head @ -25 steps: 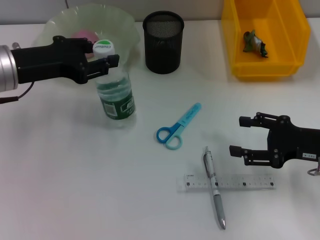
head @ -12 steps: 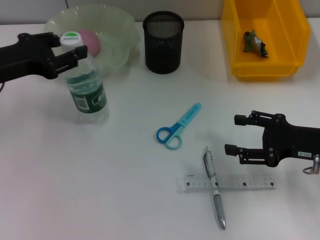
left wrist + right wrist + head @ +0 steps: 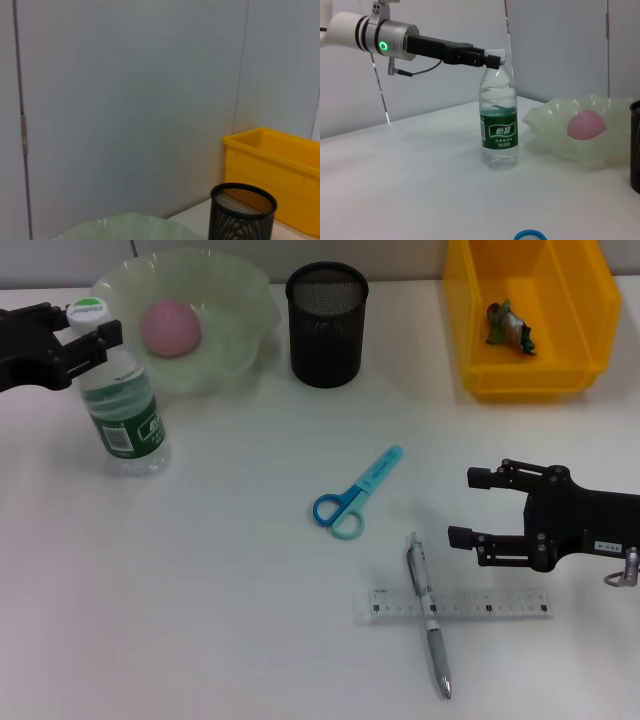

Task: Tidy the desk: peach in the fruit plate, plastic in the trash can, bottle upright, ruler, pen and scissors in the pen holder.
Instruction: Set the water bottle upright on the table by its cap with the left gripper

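The left gripper (image 3: 88,332) holds the bottle (image 3: 118,410) just below the cap.

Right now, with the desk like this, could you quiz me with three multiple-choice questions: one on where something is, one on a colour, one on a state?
1. Where is the peach?
A. in the fruit plate
B. in the yellow bin
C. beside the ruler

2. What colour is the pen holder?
A. yellow
B. black
C. blue

3. How is the bottle?
A. lying flat
B. upside down
C. upright, the left gripper at its cap

Answers: 1 A, the pink fruit sits inside the pale green plate. 2 B, it is dark mesh. 3 C, the right wrist view shows it standing on its base.
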